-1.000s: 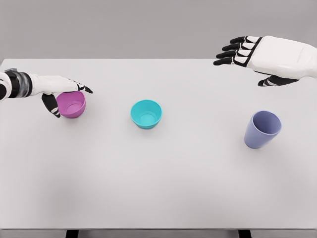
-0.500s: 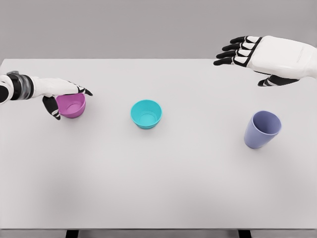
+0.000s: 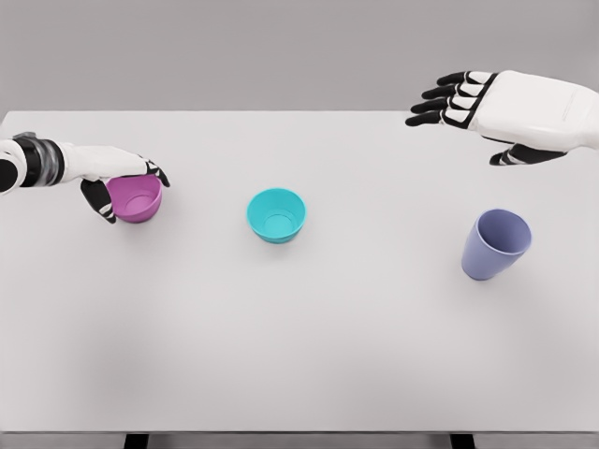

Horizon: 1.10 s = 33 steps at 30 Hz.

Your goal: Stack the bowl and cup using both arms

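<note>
Pink bowl [image 3: 134, 196] at nine o'clock, my left hand [image 3: 110, 174] curled around its rim.
Head view: I'd firm that grip before lifting toward the teal bowl [image 3: 276, 214] at centre; right hand [image 3: 496, 108] hangs open at one o'clock, above the cup [image 3: 495, 244] at three.

A bare simulated test scene: plain white table [image 3: 299, 355] against a featureless grey backdrop [image 3: 234, 47].
</note>
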Available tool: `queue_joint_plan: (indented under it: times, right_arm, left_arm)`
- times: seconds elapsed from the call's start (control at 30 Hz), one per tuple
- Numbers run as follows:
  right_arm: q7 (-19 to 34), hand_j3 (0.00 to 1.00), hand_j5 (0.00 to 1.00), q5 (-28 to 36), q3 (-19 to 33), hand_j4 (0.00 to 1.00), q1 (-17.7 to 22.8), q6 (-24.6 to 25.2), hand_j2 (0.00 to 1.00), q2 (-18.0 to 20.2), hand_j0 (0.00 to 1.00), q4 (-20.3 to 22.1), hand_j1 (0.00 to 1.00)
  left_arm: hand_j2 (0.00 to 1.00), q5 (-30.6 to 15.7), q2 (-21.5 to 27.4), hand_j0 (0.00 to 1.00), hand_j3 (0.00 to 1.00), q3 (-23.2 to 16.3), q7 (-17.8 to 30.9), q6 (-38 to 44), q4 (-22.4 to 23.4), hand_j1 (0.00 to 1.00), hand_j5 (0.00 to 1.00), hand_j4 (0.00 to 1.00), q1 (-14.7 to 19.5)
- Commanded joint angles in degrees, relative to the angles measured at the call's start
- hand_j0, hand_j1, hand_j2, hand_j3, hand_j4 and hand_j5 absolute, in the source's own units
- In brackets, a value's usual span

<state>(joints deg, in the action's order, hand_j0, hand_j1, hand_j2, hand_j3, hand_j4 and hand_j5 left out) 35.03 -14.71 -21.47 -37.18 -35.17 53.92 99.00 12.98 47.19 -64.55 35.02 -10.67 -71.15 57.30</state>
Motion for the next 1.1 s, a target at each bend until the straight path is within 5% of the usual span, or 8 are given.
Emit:
queue_joint_plan:
  times: [0.0, 0.27, 0.4, 0.5, 0.63, 0.73, 0.83, 1.07]
  right_arm:
    - [-0.03, 1.0, 1.0, 0.21, 0.02, 1.0, 0.35, 0.17, 1.0, 0.66, 1.0, 0.05, 1.0]
    - [-0.03, 1.0, 1.0, 0.65, 0.81, 1.0, 3.78, 0.17, 1.0, 5.15, 1.0, -0.03, 1.0]
    - [-0.03, 1.0, 1.0, 1.09, 6.43, 1.0, 5.8, 0.17, 1.0, 6.2, 1.0, 1.02, 1.0]
    - [-0.03, 1.0, 1.0, 10.21, 8.63, 1.0, 5.98, 0.17, 1.0, 8.3, 1.0, 1.2, 1.0]
    - [-0.03, 1.0, 1.0, 19.11, 8.72, 1.0, 6.33, 0.17, 1.0, 19.73, 1.0, 0.49, 1.0]
    - [-0.03, 1.0, 1.0, 18.14, 7.14, 1.0, 8.0, 0.17, 1.0, 22.1, 1.0, 1.2, 1.0]
    - [-0.03, 1.0, 1.0, 17.35, 0.13, 1.0, 8.0, 0.17, 1.0, 26.67, 1.0, 1.46, 1.0]
    - [-0.03, 1.0, 1.0, 17.26, -6.48, 1.0, 7.38, 0.17, 1.0, 25.71, 1.0, 1.46, 1.0]
  left_arm:
    - [0.8, -0.15, 0.01, 0.8, 0.8, 0.12, -0.02, 0.04, -0.04, 0.8, 0.8, 0.8, 0.0]
    - [0.76, -0.41, 0.36, 0.76, 0.76, 0.39, -0.02, -0.05, -1.27, 0.76, 0.76, 0.76, 0.44]
    - [0.76, -0.5, 0.8, 0.76, 0.76, 1.18, -0.02, -0.05, -3.29, 0.76, 0.76, 0.76, 0.53]
    - [0.76, -0.76, 1.24, 0.76, 0.76, 1.53, -0.02, -0.05, -4.96, 0.76, 0.76, 0.76, 0.53]
    - [0.75, -0.85, 1.33, 0.75, 0.75, 2.06, -0.02, -0.05, -6.19, 0.75, 0.75, 0.75, 0.62]
    - [0.75, -0.94, 2.03, 0.75, 0.75, 2.32, -0.02, -0.05, -7.87, 0.75, 0.75, 0.75, 0.53]
    - [0.75, -1.03, 2.03, 0.75, 0.75, 2.41, -0.02, -0.05, -9.44, 0.75, 0.75, 0.75, 0.62]
    - [0.75, -1.2, 1.86, 0.75, 0.75, 2.94, -0.02, -0.05, -12.52, 0.75, 0.75, 0.75, 0.79]
